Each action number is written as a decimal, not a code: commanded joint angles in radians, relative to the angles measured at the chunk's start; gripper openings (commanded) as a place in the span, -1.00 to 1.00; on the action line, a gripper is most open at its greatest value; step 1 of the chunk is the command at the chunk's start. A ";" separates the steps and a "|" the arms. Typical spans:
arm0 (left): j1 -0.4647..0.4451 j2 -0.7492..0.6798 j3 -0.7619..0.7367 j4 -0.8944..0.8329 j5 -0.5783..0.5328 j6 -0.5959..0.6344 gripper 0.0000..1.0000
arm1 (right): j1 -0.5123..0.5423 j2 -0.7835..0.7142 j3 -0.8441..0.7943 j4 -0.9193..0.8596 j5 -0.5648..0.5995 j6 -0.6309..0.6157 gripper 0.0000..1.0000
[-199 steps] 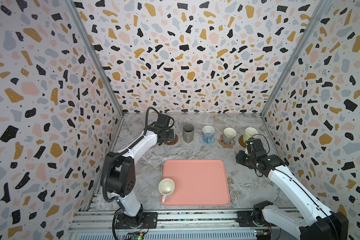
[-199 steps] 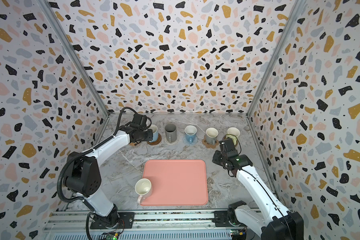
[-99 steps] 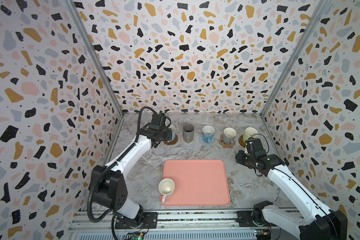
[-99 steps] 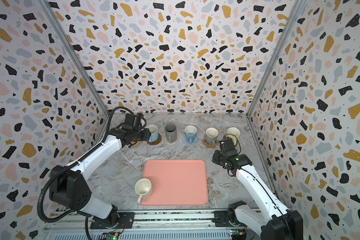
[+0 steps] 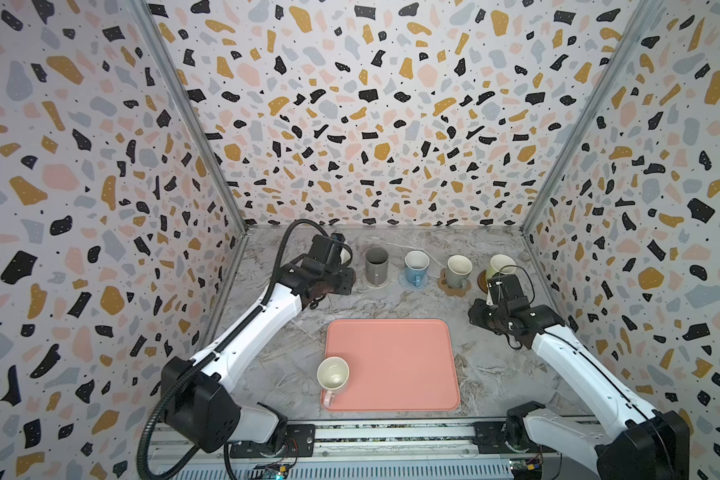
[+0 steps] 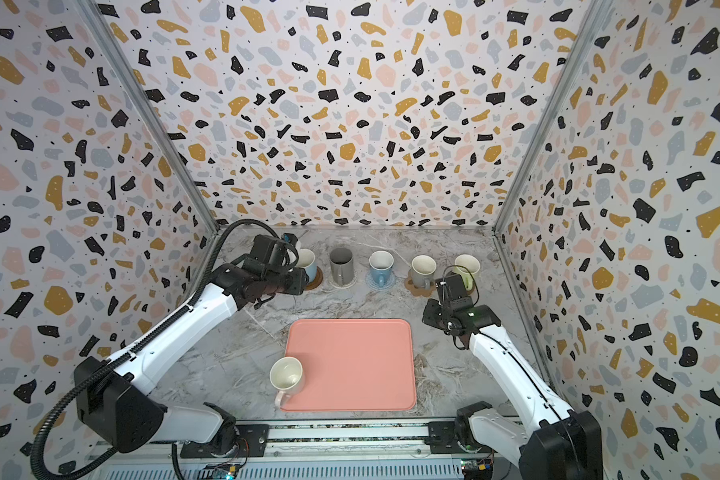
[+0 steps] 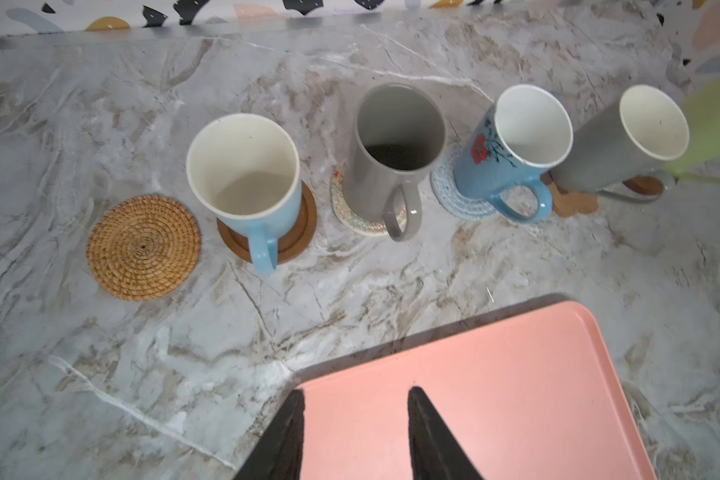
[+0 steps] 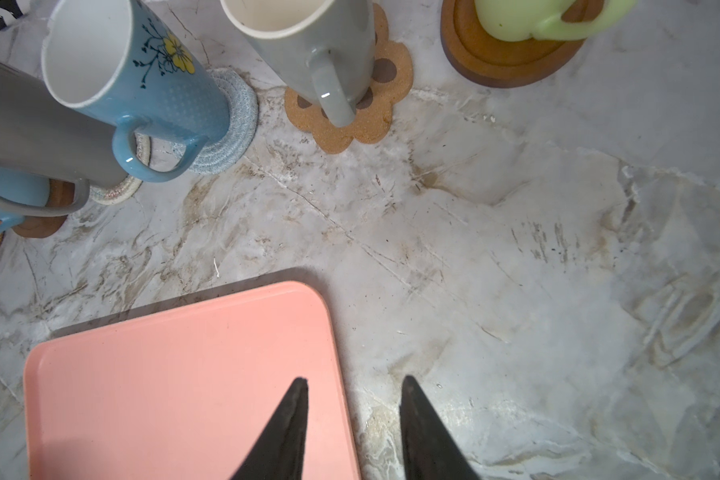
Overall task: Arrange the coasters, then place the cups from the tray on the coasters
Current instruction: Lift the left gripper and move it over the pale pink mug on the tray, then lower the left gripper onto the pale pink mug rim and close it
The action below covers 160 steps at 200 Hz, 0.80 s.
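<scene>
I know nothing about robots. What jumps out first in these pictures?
The speckled terrazzo walls, then the salmon-pink tray mid-table with one pale pink mug at its near-left corner. Behind it, five mugs stand in a row on coasters; an orange woven coaster at the row's left end is bare.

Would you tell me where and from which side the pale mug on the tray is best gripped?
Probably its rim wall, from straight above with the left pincer, one finger inside. The pale mug stands upright, mouth open, at the tray's near-left corner; its handle points toward the robot's base, leaving the side walls free.
</scene>
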 commanded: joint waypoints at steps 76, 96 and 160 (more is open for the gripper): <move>-0.276 -0.241 -0.095 -0.297 -0.181 -0.202 -0.14 | -0.003 0.057 0.069 0.051 -0.023 -0.092 -0.22; -0.313 -0.309 -0.122 -0.377 -0.188 -0.255 -0.13 | -0.003 0.080 0.081 0.069 -0.031 -0.102 -0.21; -0.342 -0.460 -0.252 -0.533 0.002 -0.308 -0.11 | -0.004 0.143 0.127 0.100 -0.063 -0.121 -0.22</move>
